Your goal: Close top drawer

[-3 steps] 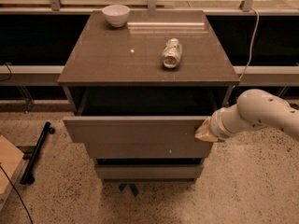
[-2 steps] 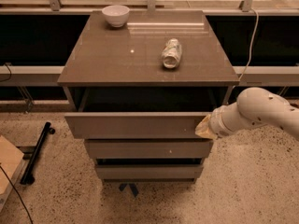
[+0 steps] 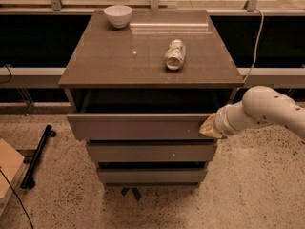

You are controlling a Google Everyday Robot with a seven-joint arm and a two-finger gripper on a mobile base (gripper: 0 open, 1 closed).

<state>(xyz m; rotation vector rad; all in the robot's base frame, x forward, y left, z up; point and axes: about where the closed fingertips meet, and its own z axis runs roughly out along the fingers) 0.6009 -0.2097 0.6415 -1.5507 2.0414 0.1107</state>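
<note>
The top drawer (image 3: 138,126) of the grey-brown cabinet stands partly pulled out, its plain flat front forward of the two drawer fronts below, with a dark gap behind it under the cabinet top. My gripper (image 3: 208,128) sits at the end of the white arm, coming in from the right, and its tan tip rests against the right end of the drawer front.
On the cabinet top (image 3: 119,61) stand a white bowl (image 3: 117,15) at the back left and a crumpled can (image 3: 174,54) lying right of centre. A wooden tabletop on a black foot stands on the speckled floor at the left.
The top drawer has slid inward towards the cabinet. My gripper has followed it, staying on the right end of its front.
</note>
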